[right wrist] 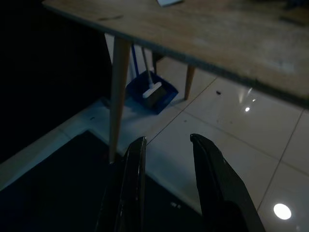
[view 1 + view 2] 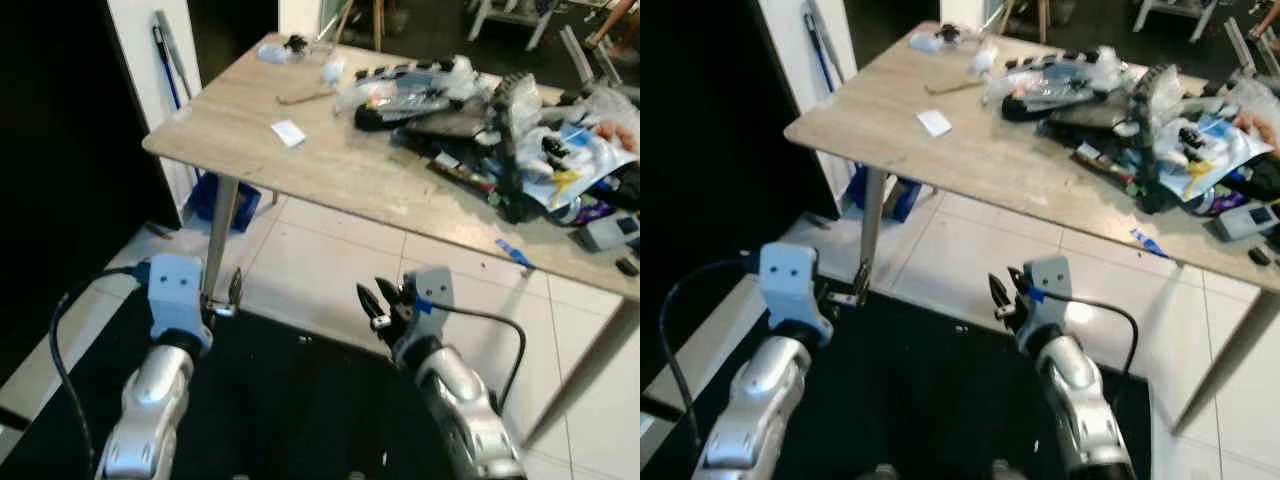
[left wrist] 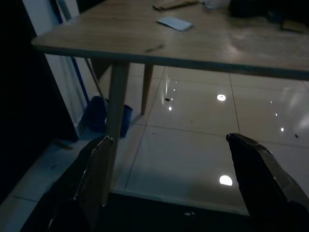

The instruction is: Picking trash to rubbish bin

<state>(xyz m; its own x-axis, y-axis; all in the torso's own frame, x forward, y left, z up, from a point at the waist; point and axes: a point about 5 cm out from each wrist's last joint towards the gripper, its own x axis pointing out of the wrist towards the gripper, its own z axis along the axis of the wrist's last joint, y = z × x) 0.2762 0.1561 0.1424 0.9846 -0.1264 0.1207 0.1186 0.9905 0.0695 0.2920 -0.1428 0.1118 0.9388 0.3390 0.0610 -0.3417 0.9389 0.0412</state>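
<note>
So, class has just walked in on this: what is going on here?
A humanoid robot stands at a wooden table, both arms held low in front of it over the floor. The left gripper and right gripper are open and hold nothing. On the table lie a small white paper scrap near the robot's side and a heap of bags and clutter farther to its right. A blue dustpan sits on the floor beyond the table leg. No trash is picked up yet.
</note>
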